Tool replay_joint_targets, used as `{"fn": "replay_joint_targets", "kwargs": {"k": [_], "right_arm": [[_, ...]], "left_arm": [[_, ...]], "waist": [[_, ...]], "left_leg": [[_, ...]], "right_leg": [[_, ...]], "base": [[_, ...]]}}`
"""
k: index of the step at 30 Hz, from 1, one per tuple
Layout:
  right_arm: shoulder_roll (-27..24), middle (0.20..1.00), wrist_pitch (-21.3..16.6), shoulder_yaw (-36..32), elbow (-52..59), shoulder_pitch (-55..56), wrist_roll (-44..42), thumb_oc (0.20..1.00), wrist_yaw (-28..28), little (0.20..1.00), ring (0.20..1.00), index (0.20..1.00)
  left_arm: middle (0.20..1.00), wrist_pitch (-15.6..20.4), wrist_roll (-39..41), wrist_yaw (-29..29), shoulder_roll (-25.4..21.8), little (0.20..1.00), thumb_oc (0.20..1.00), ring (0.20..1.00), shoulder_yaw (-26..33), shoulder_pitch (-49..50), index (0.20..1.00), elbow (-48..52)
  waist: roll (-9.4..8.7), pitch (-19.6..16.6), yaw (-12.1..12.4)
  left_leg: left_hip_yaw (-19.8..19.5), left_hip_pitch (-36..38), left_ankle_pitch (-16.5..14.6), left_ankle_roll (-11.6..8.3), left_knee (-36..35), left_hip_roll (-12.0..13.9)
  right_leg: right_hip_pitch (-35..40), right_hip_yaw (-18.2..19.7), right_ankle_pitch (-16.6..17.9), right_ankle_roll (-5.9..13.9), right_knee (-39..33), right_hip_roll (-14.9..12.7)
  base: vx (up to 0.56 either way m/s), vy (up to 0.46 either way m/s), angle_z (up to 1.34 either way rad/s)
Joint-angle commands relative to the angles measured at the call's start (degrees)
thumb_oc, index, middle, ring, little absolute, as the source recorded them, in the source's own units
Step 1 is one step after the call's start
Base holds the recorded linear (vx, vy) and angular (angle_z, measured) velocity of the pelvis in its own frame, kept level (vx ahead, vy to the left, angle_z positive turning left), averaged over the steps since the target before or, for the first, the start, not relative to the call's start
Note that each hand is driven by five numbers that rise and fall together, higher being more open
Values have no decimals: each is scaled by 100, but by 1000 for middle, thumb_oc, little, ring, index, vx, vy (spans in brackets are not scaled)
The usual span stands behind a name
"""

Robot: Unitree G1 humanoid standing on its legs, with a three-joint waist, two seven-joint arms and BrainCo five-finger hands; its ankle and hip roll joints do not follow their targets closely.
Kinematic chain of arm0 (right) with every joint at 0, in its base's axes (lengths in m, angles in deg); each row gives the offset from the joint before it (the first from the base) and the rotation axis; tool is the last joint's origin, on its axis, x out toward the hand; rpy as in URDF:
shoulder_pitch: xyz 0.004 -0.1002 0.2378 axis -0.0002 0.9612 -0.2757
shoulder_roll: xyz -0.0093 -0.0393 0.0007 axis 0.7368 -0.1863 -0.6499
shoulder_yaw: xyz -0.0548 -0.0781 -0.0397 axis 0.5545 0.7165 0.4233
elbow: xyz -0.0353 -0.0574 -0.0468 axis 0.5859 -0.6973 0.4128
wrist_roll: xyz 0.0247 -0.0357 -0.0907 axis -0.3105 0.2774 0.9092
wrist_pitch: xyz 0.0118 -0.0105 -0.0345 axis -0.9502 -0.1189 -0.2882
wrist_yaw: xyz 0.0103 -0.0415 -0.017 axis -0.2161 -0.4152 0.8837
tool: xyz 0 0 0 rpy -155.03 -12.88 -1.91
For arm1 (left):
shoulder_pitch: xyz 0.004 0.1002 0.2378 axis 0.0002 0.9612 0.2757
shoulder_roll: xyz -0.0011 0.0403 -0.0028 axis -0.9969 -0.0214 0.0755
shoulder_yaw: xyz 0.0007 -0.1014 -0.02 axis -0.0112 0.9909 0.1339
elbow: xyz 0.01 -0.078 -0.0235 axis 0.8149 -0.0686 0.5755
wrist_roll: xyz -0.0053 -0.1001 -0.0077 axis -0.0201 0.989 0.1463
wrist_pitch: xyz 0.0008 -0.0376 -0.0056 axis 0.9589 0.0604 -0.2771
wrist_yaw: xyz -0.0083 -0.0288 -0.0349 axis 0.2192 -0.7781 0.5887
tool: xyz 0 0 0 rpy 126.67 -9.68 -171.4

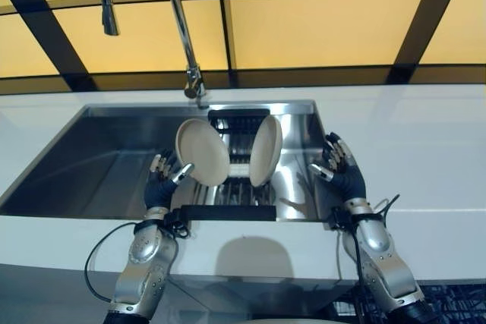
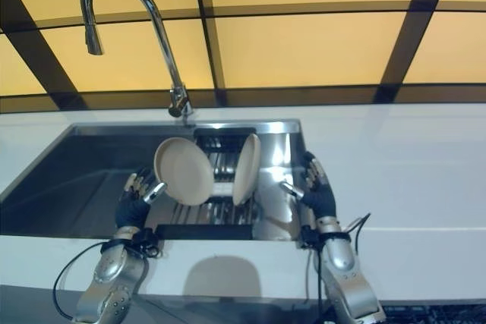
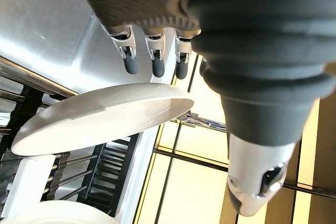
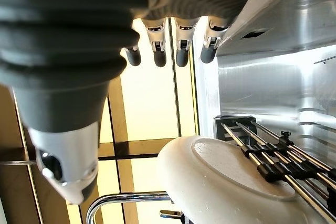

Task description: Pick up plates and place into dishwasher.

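Two cream plates stand on edge in a dark wire rack (image 1: 228, 212) inside the steel sink (image 1: 91, 157). The left plate (image 1: 202, 152) faces me at a tilt; the right plate (image 1: 266, 149) is nearly edge-on. My left hand (image 1: 161, 180) is just left of the left plate, open. In the left wrist view that plate (image 3: 105, 114) lies between the straight fingers (image 3: 153, 65) and the thumb (image 3: 257, 192), with a gap on both sides. My right hand (image 1: 338, 165) hovers open over the sink's right rim, apart from the right plate (image 4: 226, 182).
A tall curved chrome faucet (image 1: 175, 13) rises behind the sink. White countertop (image 1: 425, 149) spreads to both sides. Dark-framed amber window panes fill the back. A dark wire basket (image 1: 456, 297) shows at the lower right corner, below the counter.
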Motion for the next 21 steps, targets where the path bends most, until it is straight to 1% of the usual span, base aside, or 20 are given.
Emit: {"fn": "replay_joint_targets", "kwargs": {"k": [1,8,12,17,21], "right_arm": [[-91,1000,-260,-107,112,257,89,1000,-55,1000,1000,1000],[-81,1000,-227,-118,108,279,87,1000,-96,1000,1000,1000],[-83,1000,-222,-127,100,321,80,1000,-122,1000,1000,1000],[-85,1000,-170,-109,108,340,80,1000,-117,1000,1000,1000],[-98,1000,-88,-105,108,361,64,1000,-124,1000,1000,1000]], "left_arm": [[1000,363,40,30,-220,1000,1000,1000,280,-106,1000,168],[1000,366,-33,-1,-212,1000,1000,1000,303,-91,1000,168],[1000,312,69,18,-207,1000,1000,1000,343,-78,1000,191],[1000,197,228,121,-196,1000,1000,1000,370,-101,1000,142],[1000,192,209,160,-216,1000,1000,1000,400,-146,1000,65]], "waist": [[-224,-177,5],[-224,-174,11],[-227,-181,5],[-217,-164,-25],[-202,-163,-77]], "left_leg": [[346,-385,-172,90,165,3],[336,-375,-168,89,150,-7],[341,-376,-170,91,152,-18],[366,-364,-169,106,145,-33],[413,-345,-163,119,118,-48]], "right_leg": [[-156,-100,-612,-17,377,-150],[-148,-107,-606,-10,372,-152],[-155,-99,-601,-2,373,-157],[-175,-66,-577,8,368,-165],[-191,-24,-554,29,348,-176]], "base": [[0,0,0],[5,2,0],[42,16,0],[57,24,0],[80,32,0]]}}
